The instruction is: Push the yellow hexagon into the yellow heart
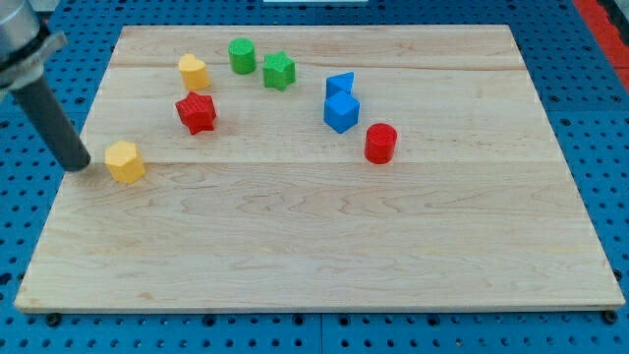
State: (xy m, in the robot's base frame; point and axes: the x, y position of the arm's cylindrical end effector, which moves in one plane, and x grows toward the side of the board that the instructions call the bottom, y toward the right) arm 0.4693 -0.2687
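Observation:
The yellow hexagon [125, 161] lies near the board's left edge. The yellow heart [193, 72] lies toward the view's top, up and to the right of the hexagon. My tip [77, 165] rests on the board just left of the yellow hexagon, a small gap apart from it. The dark rod slants up to the view's top left corner.
A red star [197, 112] sits between the hexagon and the heart, slightly right. A green cylinder [242, 55] and a green star [279, 71] are at the top. Two blue blocks [340, 102] and a red cylinder [380, 143] stand at centre right. The wooden board [324, 246] lies on a blue pegboard.

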